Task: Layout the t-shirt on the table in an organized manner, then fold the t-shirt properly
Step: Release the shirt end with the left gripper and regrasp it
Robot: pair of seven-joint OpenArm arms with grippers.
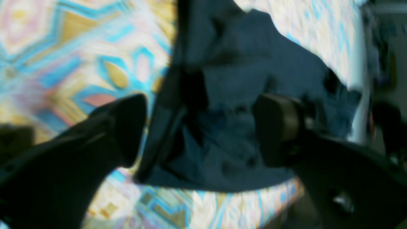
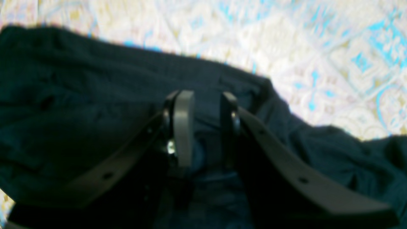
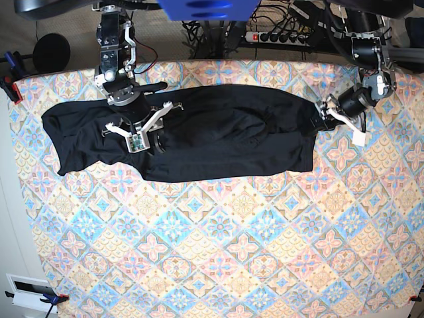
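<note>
The black t-shirt (image 3: 225, 132) lies spread sideways across the far part of the patterned table (image 3: 232, 252), wrinkled in the middle. My left gripper (image 3: 326, 109) is at the shirt's right end. In the left wrist view its fingers (image 1: 127, 127) stand wide apart, open, with the t-shirt (image 1: 235, 79) lying loose between them. My right gripper (image 3: 142, 138) sits over the shirt's left part. In the right wrist view the right gripper (image 2: 206, 124) has its pads close together above the t-shirt (image 2: 79, 105).
The table's edge (image 1: 359, 79) runs well away from the left gripper. A power strip and cables (image 3: 278, 36) lie beyond the far edge. Red clamps (image 3: 8, 86) hold the cloth at the left, and a white box (image 3: 30, 291) sits at the lower left.
</note>
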